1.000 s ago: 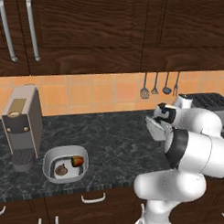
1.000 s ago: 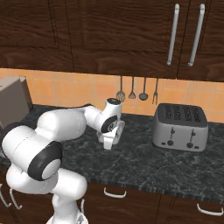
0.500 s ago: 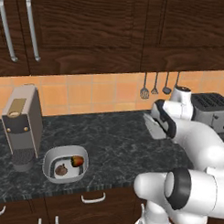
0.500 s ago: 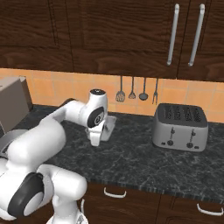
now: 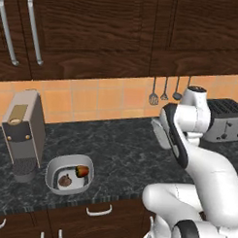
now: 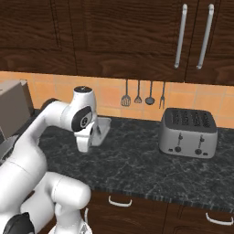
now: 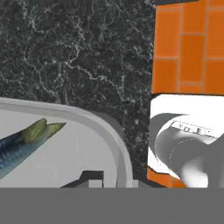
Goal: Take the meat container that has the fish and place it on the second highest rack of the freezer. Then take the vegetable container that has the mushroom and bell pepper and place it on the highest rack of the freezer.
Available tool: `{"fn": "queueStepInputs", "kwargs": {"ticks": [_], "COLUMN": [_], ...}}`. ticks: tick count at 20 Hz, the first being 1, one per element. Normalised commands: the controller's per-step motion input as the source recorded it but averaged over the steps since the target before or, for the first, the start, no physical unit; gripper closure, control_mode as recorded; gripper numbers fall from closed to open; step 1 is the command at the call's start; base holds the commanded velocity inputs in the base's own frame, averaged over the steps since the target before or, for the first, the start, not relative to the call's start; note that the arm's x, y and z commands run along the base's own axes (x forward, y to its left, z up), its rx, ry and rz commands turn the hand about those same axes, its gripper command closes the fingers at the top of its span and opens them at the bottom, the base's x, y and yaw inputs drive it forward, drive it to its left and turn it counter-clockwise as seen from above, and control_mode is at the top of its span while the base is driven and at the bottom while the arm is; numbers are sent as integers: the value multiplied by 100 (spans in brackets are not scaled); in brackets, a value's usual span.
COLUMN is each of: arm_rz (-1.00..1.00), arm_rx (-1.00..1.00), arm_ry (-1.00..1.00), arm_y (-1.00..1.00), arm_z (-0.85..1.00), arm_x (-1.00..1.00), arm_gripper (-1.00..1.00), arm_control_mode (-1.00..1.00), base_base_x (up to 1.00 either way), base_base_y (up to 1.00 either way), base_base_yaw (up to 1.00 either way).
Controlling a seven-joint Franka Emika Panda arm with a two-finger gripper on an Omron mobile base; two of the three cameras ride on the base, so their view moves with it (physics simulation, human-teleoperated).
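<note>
The meat container (image 5: 160, 134), a small grey tray, hangs tilted above the counter by the backsplash, and my gripper (image 5: 167, 132) is shut on its edge. From the right side the meat container (image 6: 102, 130) stands beside the hand, with the gripper (image 6: 94, 134) clamped on it. In the hand view the tray's rim (image 7: 114, 135) curves past the fish (image 7: 24, 141), whose tail points right. The vegetable container (image 5: 53, 167) rests at the counter's front left, holding the mushroom (image 5: 65, 180) and the bell pepper (image 5: 82, 171). The freezer is out of view.
A coffee machine (image 5: 23, 132) stands left of the vegetable container. A silver toaster (image 6: 188, 132) sits on the counter's right. Utensils (image 6: 141, 93) hang on the orange tiled wall under dark cabinets. My own arm (image 5: 197, 162) rises over the counter's right half.
The hand has carried the tray a little to the left along the backsplash, and the arm's elbow has swung round and stretched out. The base has stayed put.
</note>
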Motion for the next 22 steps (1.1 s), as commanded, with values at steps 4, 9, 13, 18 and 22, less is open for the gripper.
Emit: {"fn": "queueStepInputs", "kwargs": {"ticks": [4,9,13,18,22], "arm_rz": [0,0,0,0,0], "arm_rx": [0,0,0,0,0], "arm_ry": [1,3,9,4,0], "arm_y": [15,0,0,6,7], "arm_z": [62,56,18,16,32], "arm_x": [-60,-69,-60,-30,-19], "arm_gripper": [100,100,100,100,100], "arm_control_mode": [-100,-100,-100,-100,-100], "base_base_x": [0,0,0,0,0], "base_base_y": [0,0,0,0,0], "base_base_yaw": [0,0,0,0,0]}}
